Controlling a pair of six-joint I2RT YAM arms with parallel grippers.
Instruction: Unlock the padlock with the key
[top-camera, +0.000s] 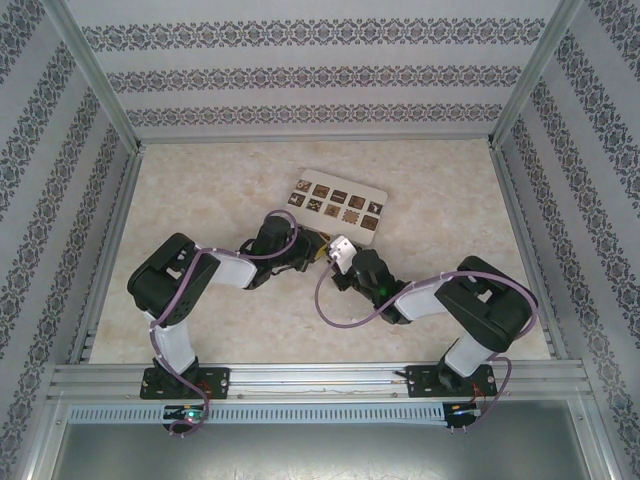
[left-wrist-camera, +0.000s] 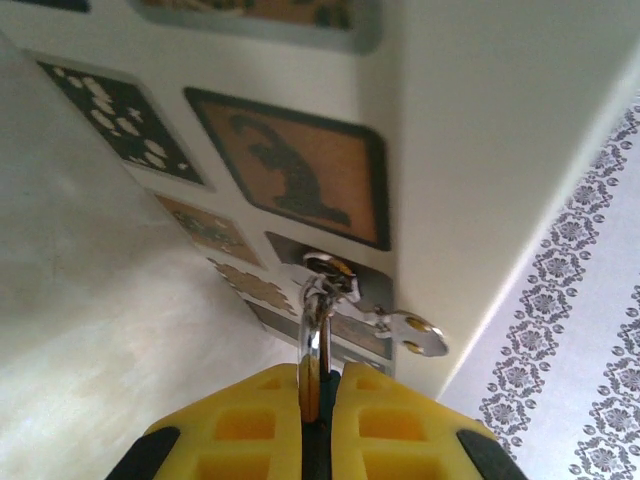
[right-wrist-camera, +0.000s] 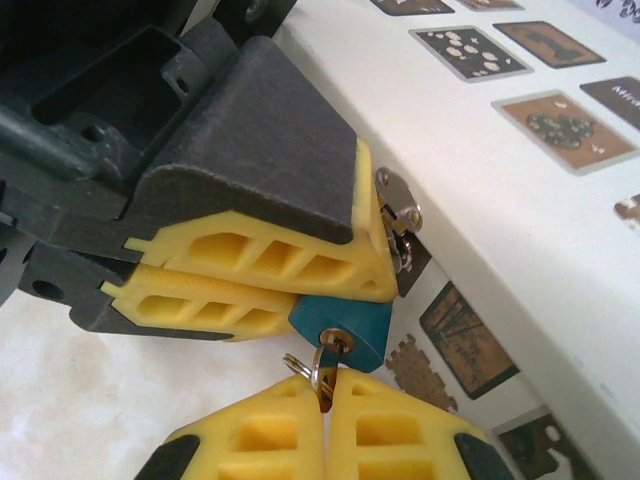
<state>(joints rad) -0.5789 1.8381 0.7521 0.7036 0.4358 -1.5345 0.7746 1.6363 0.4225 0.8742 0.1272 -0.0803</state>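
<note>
The teal padlock (right-wrist-camera: 345, 328) hangs by its silvery shackle (left-wrist-camera: 313, 335) from the metal hasp (left-wrist-camera: 415, 335) on the cream box (left-wrist-camera: 480, 150). My left gripper (left-wrist-camera: 318, 375) is shut on the padlock's shackle, and its yellow fingers (right-wrist-camera: 290, 270) clamp the shackle from the upper left in the right wrist view. The key (right-wrist-camera: 320, 362) sits in the keyhole on the padlock's underside, a small ring hanging from it. My right gripper (right-wrist-camera: 326, 385) is shut on the key just below the padlock. From above, the left gripper (top-camera: 312, 250) and right gripper (top-camera: 340, 268) meet at the box's near edge.
The cream box (top-camera: 340, 205) with dark patterned squares lies flat mid-table, just behind both grippers. Patterned walls and metal rails enclose the marbled table (top-camera: 200, 200). The hasp (right-wrist-camera: 400, 215) presses close against my left fingers.
</note>
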